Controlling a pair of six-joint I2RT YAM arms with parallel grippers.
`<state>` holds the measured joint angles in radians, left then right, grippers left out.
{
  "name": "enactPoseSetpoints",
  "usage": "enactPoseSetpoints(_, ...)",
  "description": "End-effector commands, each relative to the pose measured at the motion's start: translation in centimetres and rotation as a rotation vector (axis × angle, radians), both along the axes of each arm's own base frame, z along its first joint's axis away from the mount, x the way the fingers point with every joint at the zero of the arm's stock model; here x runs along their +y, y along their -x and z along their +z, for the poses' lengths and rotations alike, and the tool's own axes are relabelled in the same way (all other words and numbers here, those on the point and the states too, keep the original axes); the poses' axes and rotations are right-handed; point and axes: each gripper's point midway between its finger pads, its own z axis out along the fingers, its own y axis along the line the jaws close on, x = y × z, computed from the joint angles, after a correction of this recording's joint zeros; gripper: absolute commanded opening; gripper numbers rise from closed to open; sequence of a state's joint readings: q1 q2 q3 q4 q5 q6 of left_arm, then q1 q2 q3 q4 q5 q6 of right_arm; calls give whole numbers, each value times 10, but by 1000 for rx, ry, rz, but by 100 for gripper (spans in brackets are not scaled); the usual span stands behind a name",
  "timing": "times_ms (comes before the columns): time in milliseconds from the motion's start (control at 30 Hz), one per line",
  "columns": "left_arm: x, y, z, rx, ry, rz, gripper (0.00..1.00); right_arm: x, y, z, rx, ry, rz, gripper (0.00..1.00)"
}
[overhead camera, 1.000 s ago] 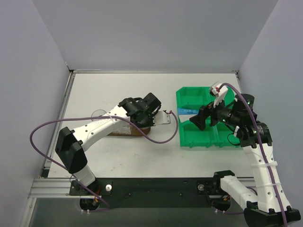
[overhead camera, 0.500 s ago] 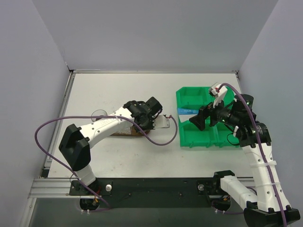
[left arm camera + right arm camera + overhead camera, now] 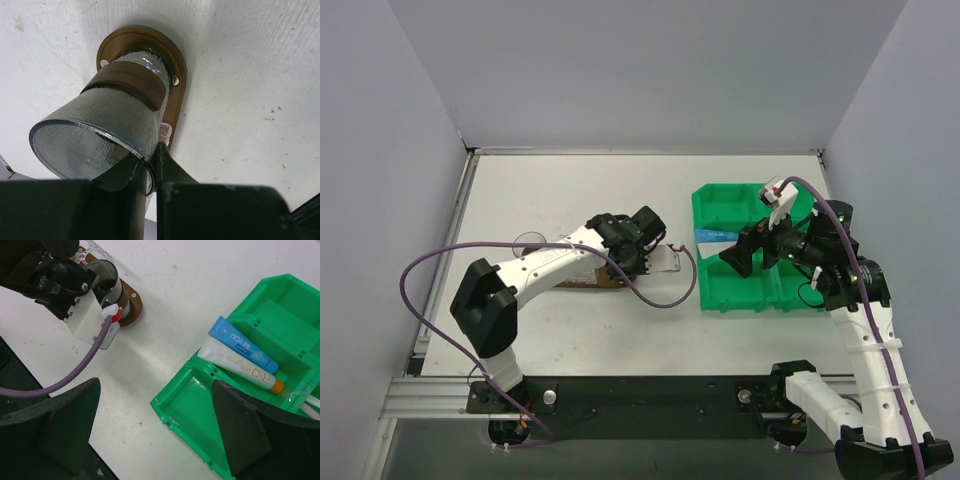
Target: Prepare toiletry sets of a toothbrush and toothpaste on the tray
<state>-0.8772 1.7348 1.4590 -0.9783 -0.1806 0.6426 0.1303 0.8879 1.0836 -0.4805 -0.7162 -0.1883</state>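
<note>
The toothpaste [image 3: 242, 354] tubes — one blue, one white and orange-capped — are lying in the green bin [image 3: 195, 407]; left jaws are pinching the rim of a clear cup [image 3: 100, 125] over the tray [image 3: 179, 85], right jaws standing spread.

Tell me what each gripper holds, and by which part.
The left gripper pinches the clear cup by its rim, with the cup's wall between the two fingers. The right gripper stands open and holds nothing.

Bright, even light comes from above; shadows are soft. The left claw [image 3: 150, 167] is dark and blurred, with glints on the clear cup [image 3: 100, 125] in it. The fingers [image 3: 50, 430] of the right claw [image 3: 155, 407] are out of focus; the tubes [image 3: 242, 352] beyond them are sharp.
</note>
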Motion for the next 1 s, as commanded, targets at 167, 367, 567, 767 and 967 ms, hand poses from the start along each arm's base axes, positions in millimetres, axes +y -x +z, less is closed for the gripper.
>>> enactPoseSetpoints(167, -4, -21, 12, -75, 33, 3, 0, 3, -1, 3, -36, -10, 35, 87)
enactPoseSetpoints(367, -2, -22, 8, -61, 28, 0, 0, 3, -2, 2, -31, -12, 34, 87)
enactPoseSetpoints(567, -2, -20, 5, -41, 23, -1, 0, 3, -3, 1, -28, -13, 32, 87)
enactPoseSetpoints(767, -3, -19, 4, -32, 24, 0, 0, 2, -3, 0, -27, -14, 27, 87)
enactPoseSetpoints(967, -3, -18, 4, -23, 17, -1, 0, 1, -2, 0, -29, -12, 27, 87)
